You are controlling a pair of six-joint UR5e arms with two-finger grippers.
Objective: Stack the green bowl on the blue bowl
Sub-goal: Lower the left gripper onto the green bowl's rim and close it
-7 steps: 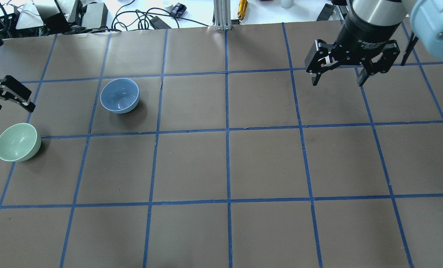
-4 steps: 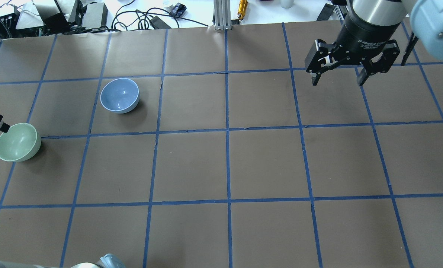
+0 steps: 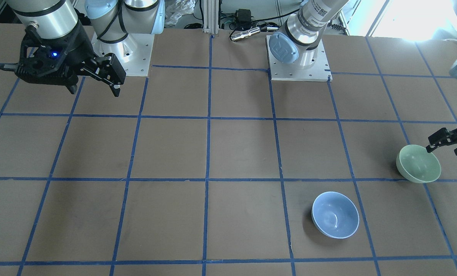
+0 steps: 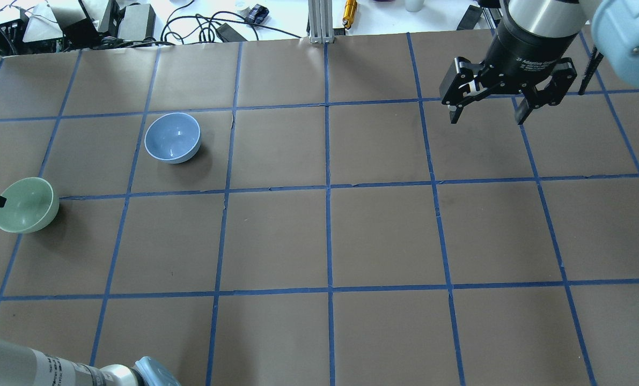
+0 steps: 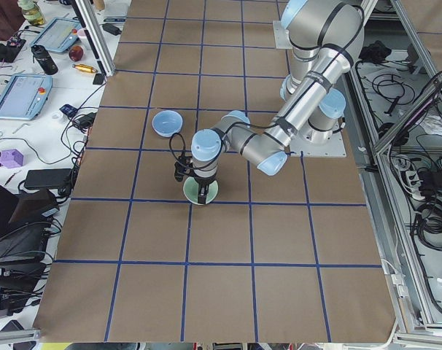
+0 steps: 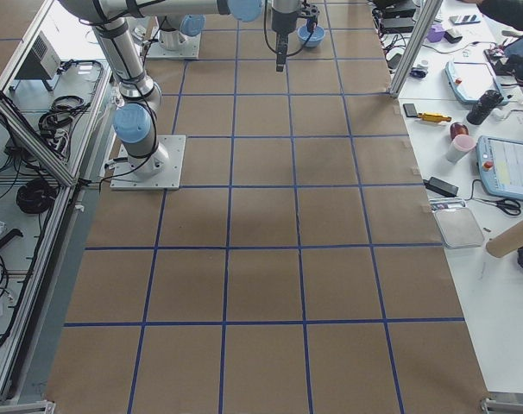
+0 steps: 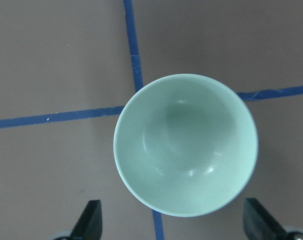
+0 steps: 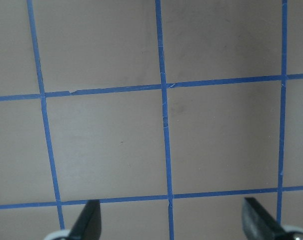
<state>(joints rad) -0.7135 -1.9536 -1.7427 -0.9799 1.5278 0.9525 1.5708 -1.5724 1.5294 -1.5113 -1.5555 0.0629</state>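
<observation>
Left gripper (image 3: 445,148) has dropped and slid toward the near-left corner since a second ago, now sitting over the small round glossy mint-green bowl (image 4: 27,206), with the left arm's elbow now poking into the overhead view's bottom-left corner. Right gripper (image 4: 486,110) hasn't shifted: it's hanging spread wide and empty over the far right of the tabletop (image 4: 276,236). Left wrist view is showing the left gripper's fingers spread no wider than the bowl, nothing held; can't tell whether they're already down at rim level. Green bowl is sitting upright on a tape crossing at the tabletop's left edge. Small round glossy periwinkle-blue bowl (image 4: 173,136) is sitting upright one cell over, farther from the robot, well apart from it and empty. Progress, my read: approach nearly done; grasp, lift, carry and set-down inside the blue bowl are all remaining. Surface is brown paper sheeting with a blue tape grid (image 4: 328,187). Cables (image 4: 190,24) are piling up past the far edge, and a side bench is carrying a tablet-style pendant (image 5: 20,95).
</observation>
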